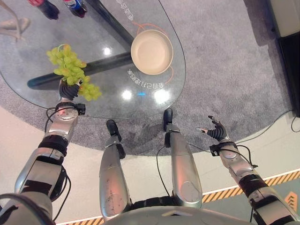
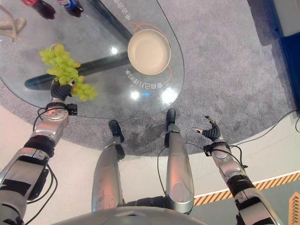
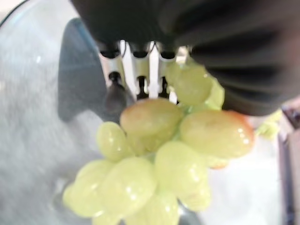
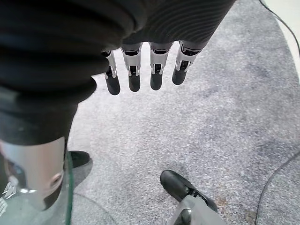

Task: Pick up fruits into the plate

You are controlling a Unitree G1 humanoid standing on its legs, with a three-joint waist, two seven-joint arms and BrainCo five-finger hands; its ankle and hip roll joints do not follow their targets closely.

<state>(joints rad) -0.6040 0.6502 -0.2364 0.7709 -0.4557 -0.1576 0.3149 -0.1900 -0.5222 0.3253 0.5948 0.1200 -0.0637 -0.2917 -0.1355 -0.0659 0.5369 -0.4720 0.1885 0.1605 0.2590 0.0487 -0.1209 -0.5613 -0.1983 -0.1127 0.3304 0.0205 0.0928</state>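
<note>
A bunch of green grapes (image 1: 69, 63) is held up over the left side of the round glass table (image 1: 117, 101). My left hand (image 1: 68, 91) is at the bunch's near end, its fingers (image 3: 137, 70) curled into the grapes (image 3: 159, 159), with a few grapes hanging off to its right. The fingertips are hidden behind the fruit. A cream plate (image 1: 151, 51) stands with nothing in it at the table's right side, well apart from the grapes. Over the grey carpet, off the table and to its right, my right hand (image 1: 216, 131) hangs open with straight fingers (image 4: 134, 70) and holds nothing.
Two bottles (image 1: 47, 8) (image 1: 77, 5) stand at the table's far left edge. A dark table frame (image 1: 110, 23) shows through the glass. Pale and dark furniture lines the right side. A yellow-black striped line (image 1: 272, 180) marks the floor at the lower right.
</note>
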